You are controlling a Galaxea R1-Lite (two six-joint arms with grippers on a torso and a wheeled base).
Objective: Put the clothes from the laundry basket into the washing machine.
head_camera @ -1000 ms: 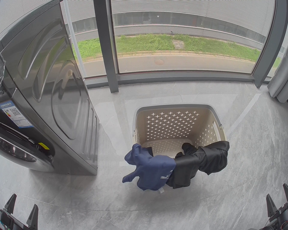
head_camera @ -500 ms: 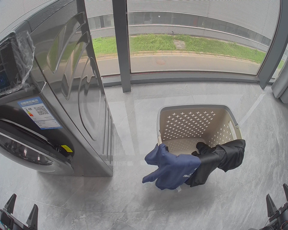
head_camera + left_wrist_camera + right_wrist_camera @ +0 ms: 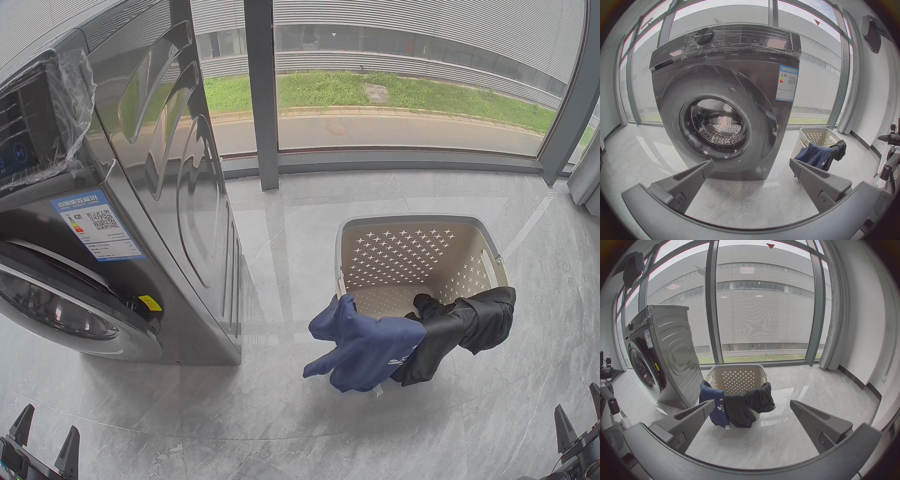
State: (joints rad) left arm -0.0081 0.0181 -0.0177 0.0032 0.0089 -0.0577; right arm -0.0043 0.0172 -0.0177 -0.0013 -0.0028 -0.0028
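A beige laundry basket (image 3: 400, 250) (image 3: 737, 377) (image 3: 815, 136) stands on the floor to the right of a dark grey washing machine (image 3: 125, 187) (image 3: 725, 103) (image 3: 668, 346). A blue garment (image 3: 362, 350) (image 3: 712, 402) (image 3: 814, 155) and a black garment (image 3: 462, 331) (image 3: 747, 404) (image 3: 837, 148) hang over the basket's near rim. The machine's round door (image 3: 715, 126) (image 3: 56, 309) looks closed. My left gripper (image 3: 45, 437) (image 3: 750, 168) is open and empty at the near left, facing the machine. My right gripper (image 3: 578, 415) (image 3: 750, 410) is open and empty at the near right, facing the basket.
Tall windows (image 3: 400, 75) with a grey post (image 3: 262, 94) run along the far side. A curtain (image 3: 584, 181) hangs at the far right. Bare marble floor (image 3: 281, 425) lies between my grippers and the basket and machine.
The whole head picture has shifted right, so the camera turned left; more of the washing machine's front now shows. Both grippers stay at the same low corners.
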